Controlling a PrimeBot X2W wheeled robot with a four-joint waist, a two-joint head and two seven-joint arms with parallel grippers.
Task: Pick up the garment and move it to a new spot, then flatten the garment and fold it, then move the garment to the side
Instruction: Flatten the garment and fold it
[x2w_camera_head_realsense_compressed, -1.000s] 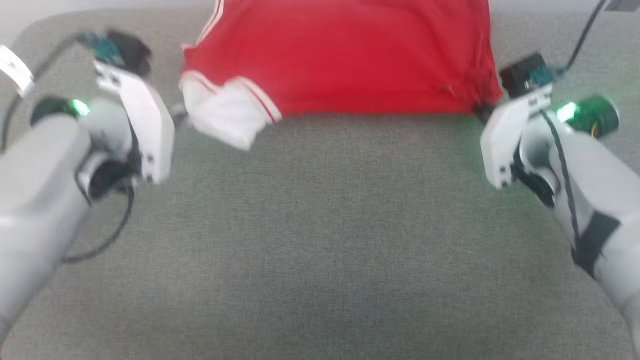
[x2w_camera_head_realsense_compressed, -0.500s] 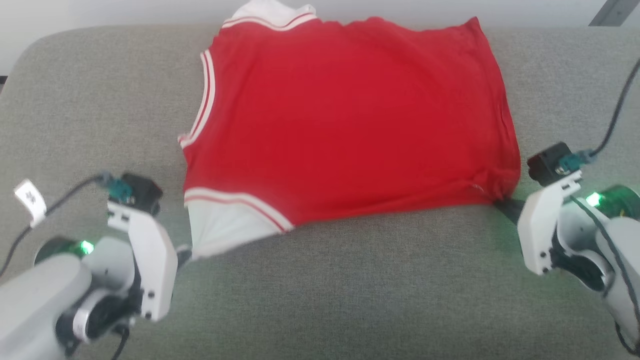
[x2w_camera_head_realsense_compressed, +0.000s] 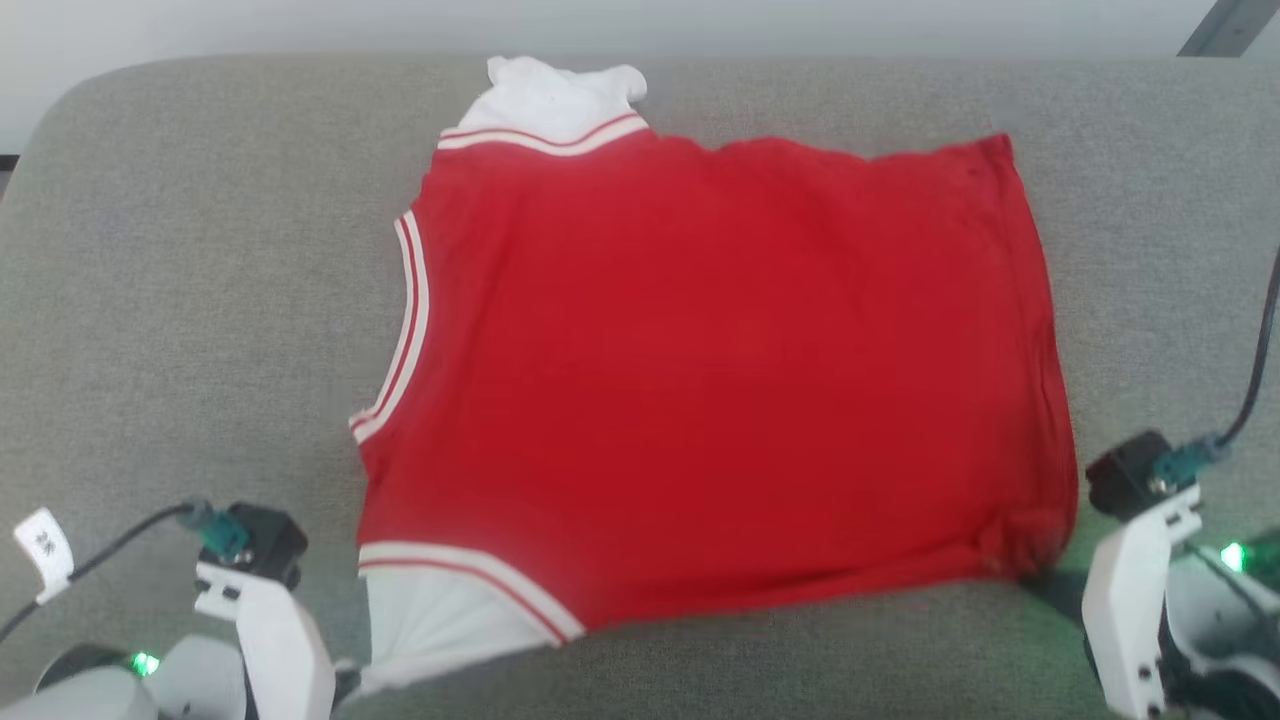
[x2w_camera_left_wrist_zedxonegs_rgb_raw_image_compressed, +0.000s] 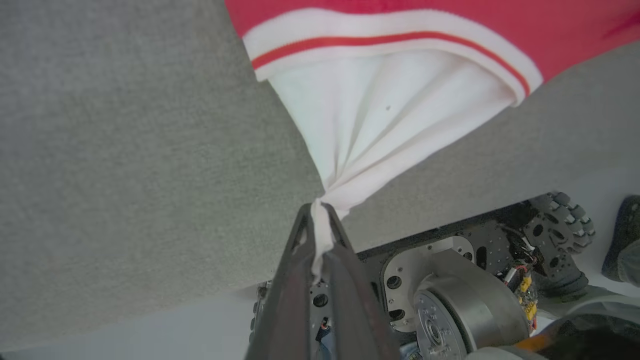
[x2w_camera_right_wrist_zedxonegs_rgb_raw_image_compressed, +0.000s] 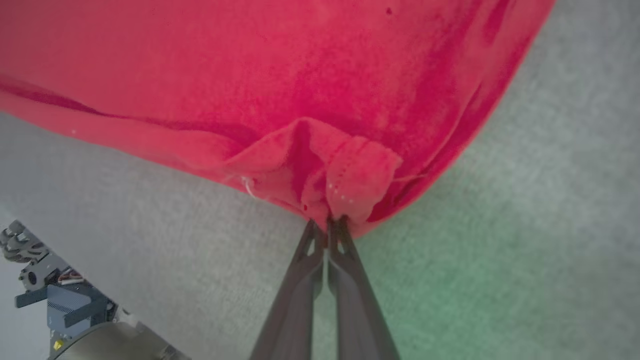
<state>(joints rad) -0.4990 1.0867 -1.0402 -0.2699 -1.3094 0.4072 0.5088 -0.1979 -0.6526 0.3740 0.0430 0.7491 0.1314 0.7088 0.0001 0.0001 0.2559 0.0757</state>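
So that it can apparently be pulled taut and flat, the garment (x2w_camera_head_realsense_compressed: 700, 380), spread on the grey cushion (x2w_camera_head_realsense_compressed: 200, 250), is pinched at its near white sleeve (x2w_camera_left_wrist_zedxonegs_rgb_raw_image_compressed: 380, 125) by the left gripper (x2w_camera_left_wrist_zedxonegs_rgb_raw_image_compressed: 316, 209) and at its near red corner by the right gripper (x2w_camera_right_wrist_zedxonegs_rgb_raw_image_compressed: 327, 221).

In the head view the bottom edge cuts off both arms, and a white wrist housing (x2w_camera_head_realsense_compressed: 275, 640) covers most of the fingers of the left gripper (x2w_camera_left_wrist_zedxonegs_rgb_raw_image_compressed: 320, 209). The bunched red corner of the garment (x2w_camera_head_realsense_compressed: 700, 380) hides the tips of the right gripper (x2w_camera_right_wrist_zedxonegs_rgb_raw_image_compressed: 328, 222). Print on the cable tag (x2w_camera_head_realsense_compressed: 42, 545) is too small to read. A dark shape (x2w_camera_left_wrist_zedxonegs_rgb_raw_image_compressed: 622, 240), cut by the left wrist view's right edge, cannot be identified.
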